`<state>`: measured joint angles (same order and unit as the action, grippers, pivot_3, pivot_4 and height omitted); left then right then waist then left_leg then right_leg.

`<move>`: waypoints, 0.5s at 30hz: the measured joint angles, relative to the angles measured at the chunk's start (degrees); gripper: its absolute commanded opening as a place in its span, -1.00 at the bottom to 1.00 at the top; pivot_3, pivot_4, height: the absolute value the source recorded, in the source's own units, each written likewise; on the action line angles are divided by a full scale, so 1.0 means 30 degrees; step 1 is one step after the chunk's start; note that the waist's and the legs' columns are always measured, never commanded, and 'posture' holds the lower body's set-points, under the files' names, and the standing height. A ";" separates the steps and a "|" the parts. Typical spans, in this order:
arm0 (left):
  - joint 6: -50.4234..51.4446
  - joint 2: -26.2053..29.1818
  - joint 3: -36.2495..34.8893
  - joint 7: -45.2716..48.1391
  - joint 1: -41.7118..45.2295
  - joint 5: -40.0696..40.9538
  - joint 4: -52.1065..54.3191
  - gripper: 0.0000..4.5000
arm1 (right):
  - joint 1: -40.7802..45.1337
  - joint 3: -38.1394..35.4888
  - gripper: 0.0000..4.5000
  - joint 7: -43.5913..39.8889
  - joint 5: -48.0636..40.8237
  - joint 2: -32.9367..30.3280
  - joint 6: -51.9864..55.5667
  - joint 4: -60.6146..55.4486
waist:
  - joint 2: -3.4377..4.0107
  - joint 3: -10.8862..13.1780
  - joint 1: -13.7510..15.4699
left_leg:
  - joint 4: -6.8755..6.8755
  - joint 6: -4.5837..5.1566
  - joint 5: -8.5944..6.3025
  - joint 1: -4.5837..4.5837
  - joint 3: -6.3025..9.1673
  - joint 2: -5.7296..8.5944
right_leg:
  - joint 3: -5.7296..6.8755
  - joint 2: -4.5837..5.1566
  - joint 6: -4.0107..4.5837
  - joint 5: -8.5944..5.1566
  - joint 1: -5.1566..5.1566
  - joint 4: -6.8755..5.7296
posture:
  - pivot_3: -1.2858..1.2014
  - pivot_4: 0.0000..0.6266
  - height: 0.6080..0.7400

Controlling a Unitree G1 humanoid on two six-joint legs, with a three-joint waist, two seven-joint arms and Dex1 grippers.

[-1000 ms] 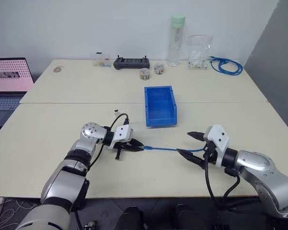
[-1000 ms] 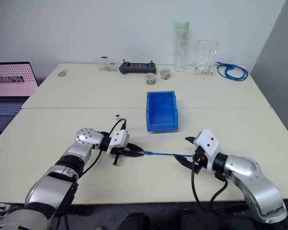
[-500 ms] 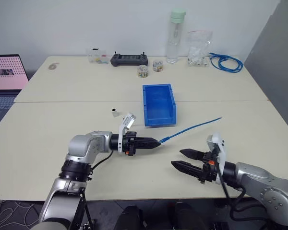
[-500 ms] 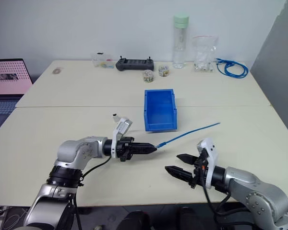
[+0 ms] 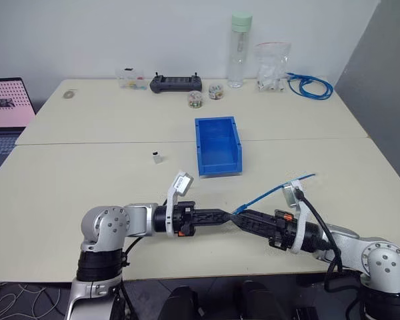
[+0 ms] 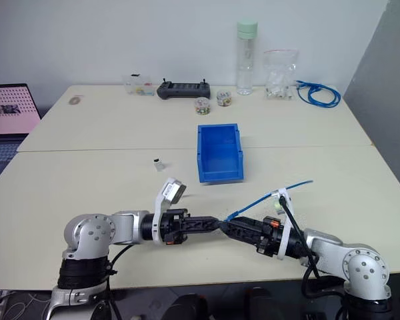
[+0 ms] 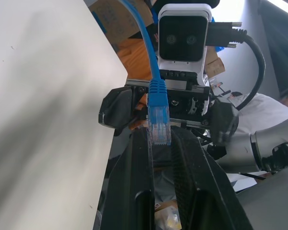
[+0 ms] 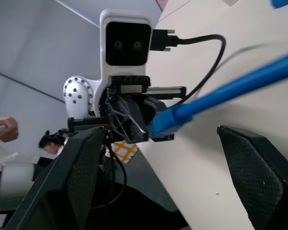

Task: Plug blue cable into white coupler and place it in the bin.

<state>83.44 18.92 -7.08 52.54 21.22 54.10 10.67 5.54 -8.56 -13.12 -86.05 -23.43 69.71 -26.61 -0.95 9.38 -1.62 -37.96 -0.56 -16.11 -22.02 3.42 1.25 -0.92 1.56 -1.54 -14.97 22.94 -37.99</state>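
The blue cable (image 5: 273,191) was a thin, nearly straight strand with a moulded blue boot and a clear plug end (image 7: 159,125). It ran from the pinch of the left gripper (image 5: 228,216) up and away to the robot's right, its far end (image 5: 312,176) raised above the tabletop (image 5: 87,180). The left gripper's black fingers (image 7: 194,167) were pressed together on the plug, which stuck out just past their tips. The white coupler (image 5: 157,158) was a tiny white block with a dark top, sitting on the tabletop to the left of the bin (image 5: 218,144) and well apart from both grippers. The bin was a bright blue open tray with low walls, standing beyond the grippers near the middle of the tabletop.

The plug's contacts and latch were too small to make out in the head views. Where the two grippers met, the black fingertips overlapped and could not be told apart there. In the right wrist view the cable was blurred across the foreground.

Both arms lay low over the near edge of the tabletop, forearms level and pointing at each other. The right gripper (image 8: 173,139) faced the left one tip to tip, its fingers (image 8: 259,167) spread wide on either side of the plug and not touching it.
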 measured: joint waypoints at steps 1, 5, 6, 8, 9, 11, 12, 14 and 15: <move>0.0000 0.0042 -0.0003 -0.0123 0.0000 0.0071 -0.0001 -0.90 | 0.0028 0.0161 0.78 0.0242 -0.0289 -0.0084 -0.0172 0.0028 | 0.0000 0.0000 0.0000 | 0.0000 0.0000 0.0000 0.0003 -0.0002 0.0000 | -0.0002 0.0000 -0.0001 0.0000 0.0000 -0.0001 | 0.03 -0.52 1.00; -0.0002 0.0139 -0.0001 -0.0370 0.0004 0.0633 -0.0002 -0.90 | 0.0287 0.0395 0.78 0.0726 -0.0893 -0.0357 -0.0741 0.0317 | 0.0000 0.0000 -0.0001 | 0.0001 0.0000 0.0000 0.0003 -0.0008 0.0000 | -0.0003 -0.0005 -0.0002 -0.0001 0.0001 0.0000 | 0.03 -0.52 1.00; -0.0002 0.0139 -0.0005 -0.0465 0.0004 0.0744 -0.0005 -0.90 | 0.0314 0.0421 0.78 0.0768 -0.1009 -0.0407 -0.0895 0.0372 | -0.0001 0.0000 0.0000 | 0.0002 0.0000 0.0000 0.0002 -0.0009 0.0000 | -0.0003 -0.0007 -0.0003 -0.0002 0.0001 0.0001 | 0.03 -0.52 1.00; 0.0060 0.0157 -0.0004 -0.0619 -0.0007 0.1103 -0.0004 -0.90 | 0.0366 0.0500 0.70 0.0804 -0.1051 -0.0558 -0.1081 0.0529 | -0.0001 0.0001 -0.0001 | 0.0003 0.0000 0.0000 -0.0001 -0.0016 0.0000 | -0.0008 -0.0007 -0.0003 -0.0001 0.0006 0.0003 | 0.03 -0.52 1.00; 0.0152 0.0193 -0.0004 -0.0622 -0.0029 0.1398 -0.0001 -0.90 | 0.0368 0.0559 0.61 0.0808 -0.1057 -0.0778 -0.1169 0.0608 | -0.0001 0.0001 0.0000 | 0.0003 0.0000 0.0000 -0.0002 -0.0020 0.0000 | -0.0011 -0.0006 -0.0003 -0.0001 0.0007 0.0004 | 0.03 -0.52 1.00; 0.0347 0.0285 -0.0006 -0.0676 -0.0072 0.1755 0.0000 -0.90 | 0.0367 0.0586 0.45 0.0809 -0.1207 -0.1021 -0.1347 0.0696 | -0.0002 0.0001 0.0000 | 0.0003 0.0000 0.0000 -0.0002 -0.0024 0.0000 | -0.0013 -0.0006 -0.0003 -0.0002 0.0009 0.0003 | 0.03 -0.52 1.00; 0.0364 0.0352 -0.0004 -0.0723 -0.0087 0.1950 0.0000 -0.90 | 0.0367 0.0611 0.34 0.0810 -0.1333 -0.1113 -0.1433 0.0703 | -0.0002 0.0001 -0.0001 | 0.0004 0.0000 0.0000 -0.0002 -0.0023 0.0000 | -0.0014 -0.0006 -0.0003 -0.0002 0.0011 0.0003 | 0.03 -0.52 1.00; 0.0359 0.0409 -0.0003 -0.0799 -0.0088 0.2112 0.0000 -0.90 | 0.0367 0.0662 0.15 0.0809 -0.1563 -0.1263 -0.1509 0.0707 | -0.0002 0.0001 0.0000 | 0.0005 0.0000 0.0000 -0.0002 -0.0023 -0.0001 | -0.0014 -0.0006 -0.0003 -0.0002 0.0012 0.0003 | 0.03 -0.52 1.00; 0.0342 0.0433 0.0008 -0.0845 -0.0087 0.2133 0.0000 -0.90 | 0.0367 0.0717 0.01 0.0810 -0.1681 -0.1360 -0.1585 0.0709 | -0.0002 0.0001 0.0000 | 0.0005 0.0000 0.0000 -0.0003 -0.0025 -0.0001 | -0.0015 -0.0006 -0.0003 -0.0002 0.0013 0.0003 | 0.03 -0.52 1.00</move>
<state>84.47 20.21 -7.06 50.01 20.96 60.50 10.67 6.64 -6.41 -10.69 -91.09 -27.51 64.95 -24.48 -0.96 9.39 -1.62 -37.94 -0.56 -16.11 -22.03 3.34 1.25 -0.97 1.55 -1.55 -14.97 22.98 -37.98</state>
